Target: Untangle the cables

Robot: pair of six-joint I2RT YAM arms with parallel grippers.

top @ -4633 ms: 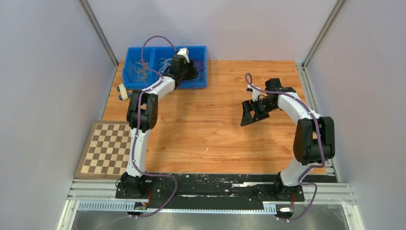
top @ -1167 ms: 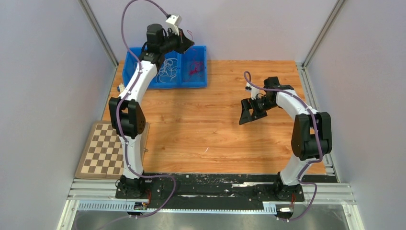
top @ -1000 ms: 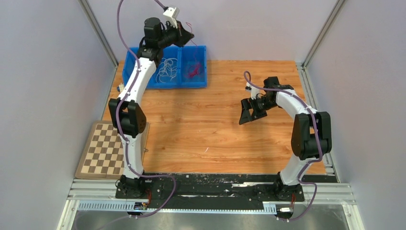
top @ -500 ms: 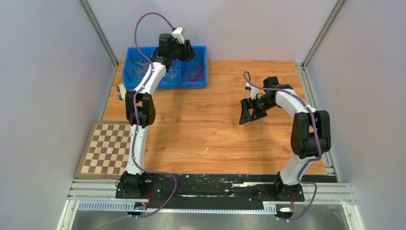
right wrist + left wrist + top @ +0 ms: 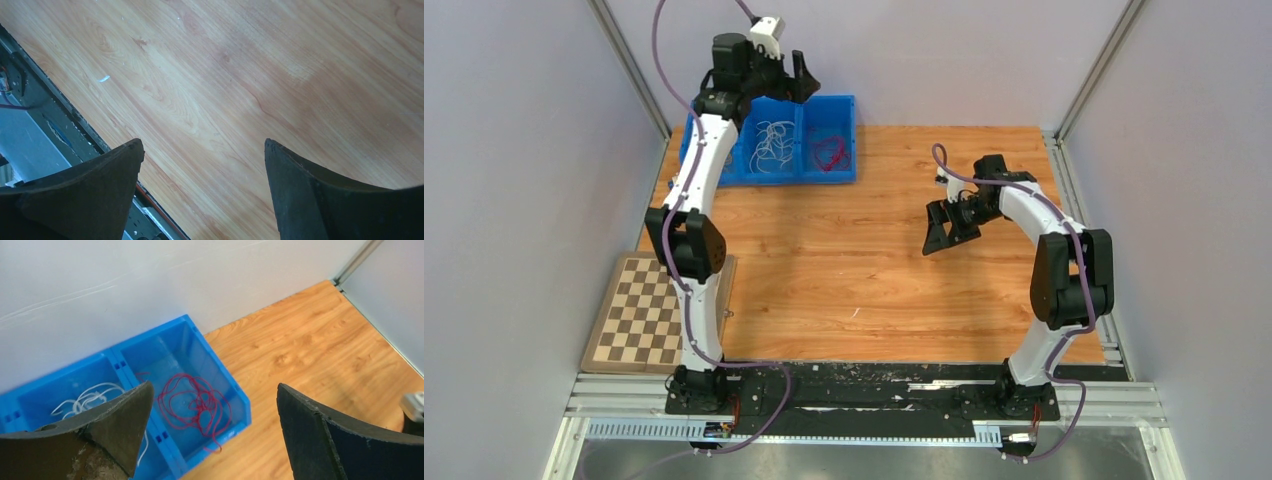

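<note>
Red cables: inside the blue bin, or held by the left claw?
Inside the bin. The red cables lie loose in its rightmost compartment; the left claw hangs open above, nothing between its fingers.

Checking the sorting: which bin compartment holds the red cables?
The right-end compartment in the top view: the red cables lie in it, while the middle one holds white cables.

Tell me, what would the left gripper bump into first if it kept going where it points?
Probably the red cables in the blue bin; the open left gripper aims down at them.
</note>
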